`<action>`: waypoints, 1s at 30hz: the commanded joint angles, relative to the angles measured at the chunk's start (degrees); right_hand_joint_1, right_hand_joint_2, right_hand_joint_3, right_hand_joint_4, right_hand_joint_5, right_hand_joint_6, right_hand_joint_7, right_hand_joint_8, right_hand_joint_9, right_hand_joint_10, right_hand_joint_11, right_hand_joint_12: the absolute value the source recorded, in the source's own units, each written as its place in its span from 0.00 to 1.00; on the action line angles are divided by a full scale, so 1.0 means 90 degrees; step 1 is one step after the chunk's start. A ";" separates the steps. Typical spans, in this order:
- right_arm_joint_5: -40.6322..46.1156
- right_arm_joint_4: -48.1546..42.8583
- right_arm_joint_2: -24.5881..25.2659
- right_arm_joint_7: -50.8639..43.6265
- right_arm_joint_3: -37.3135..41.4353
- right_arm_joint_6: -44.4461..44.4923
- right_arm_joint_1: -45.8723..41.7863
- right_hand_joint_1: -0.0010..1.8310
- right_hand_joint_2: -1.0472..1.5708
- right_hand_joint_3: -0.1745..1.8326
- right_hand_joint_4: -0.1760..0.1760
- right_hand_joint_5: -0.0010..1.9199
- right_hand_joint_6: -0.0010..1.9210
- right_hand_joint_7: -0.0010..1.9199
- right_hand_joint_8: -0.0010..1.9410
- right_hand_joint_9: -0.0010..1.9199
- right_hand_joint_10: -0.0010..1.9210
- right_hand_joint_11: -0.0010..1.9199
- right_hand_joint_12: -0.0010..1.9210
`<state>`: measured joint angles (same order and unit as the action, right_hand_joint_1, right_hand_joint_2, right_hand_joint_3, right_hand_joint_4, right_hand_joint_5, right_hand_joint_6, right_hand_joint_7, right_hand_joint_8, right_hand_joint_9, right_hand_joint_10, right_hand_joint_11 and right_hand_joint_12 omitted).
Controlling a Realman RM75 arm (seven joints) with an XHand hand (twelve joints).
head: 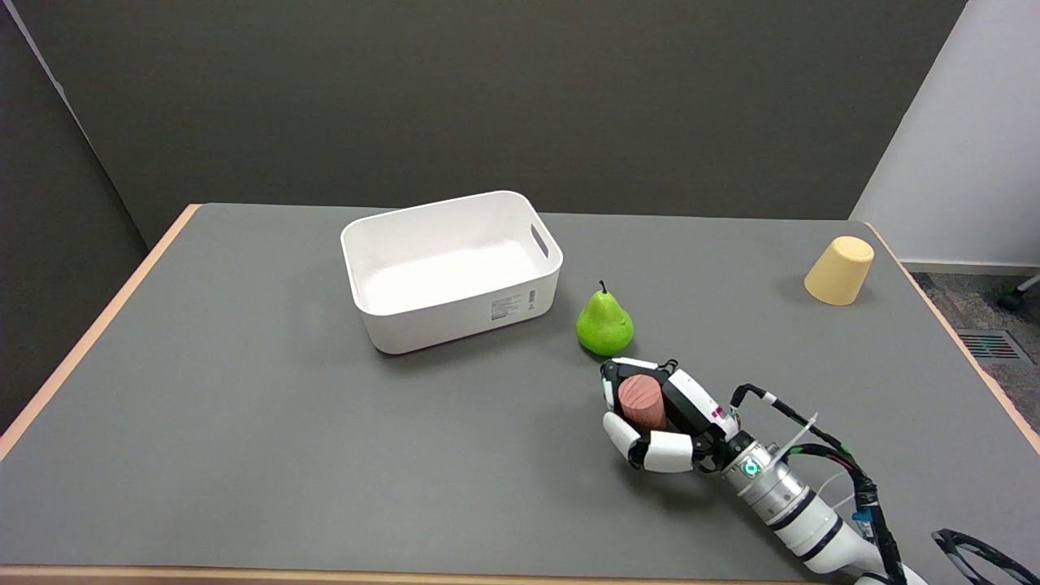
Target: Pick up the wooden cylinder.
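Note:
The wooden cylinder (642, 401), short and reddish-brown, stands upright on the grey table (244, 422) right of centre, its round top facing up. My right hand (662, 418) reaches in from the lower right and wraps around it, fingers curled on its far and near sides and the palm against its right side. Whether the cylinder is off the table I cannot tell.
A green pear (604, 322) stands just beyond the hand, close to the fingertips. A white plastic bin (452, 270) sits behind and to the left. An upturned yellow cup (839, 270) lies at the far right near the table edge.

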<state>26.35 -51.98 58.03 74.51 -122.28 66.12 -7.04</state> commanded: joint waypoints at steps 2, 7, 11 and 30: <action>0.0359 -0.0059 0.0065 -0.0382 -0.0011 0.0019 -0.0011 0.46 0.76 0.58 0.55 0.33 1.00 0.41 1.00 0.61 1.00 0.46 1.00; 0.0359 -0.0059 0.0067 -0.0384 -0.0011 -0.0014 -0.0008 0.46 0.76 0.56 0.55 0.32 1.00 0.44 1.00 0.63 1.00 0.49 1.00; 0.0359 -0.0075 0.0084 -0.0390 0.0050 -0.0017 0.0019 0.46 0.77 0.56 0.55 0.32 1.00 0.45 1.00 0.64 1.00 0.50 1.00; -0.0415 -0.3029 -0.0566 -0.2560 0.1921 -0.2253 0.0136 0.60 0.65 0.52 0.56 0.39 1.00 0.55 1.00 0.70 1.00 0.60 1.00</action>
<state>26.79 -59.45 57.21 65.40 -116.89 60.98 -6.45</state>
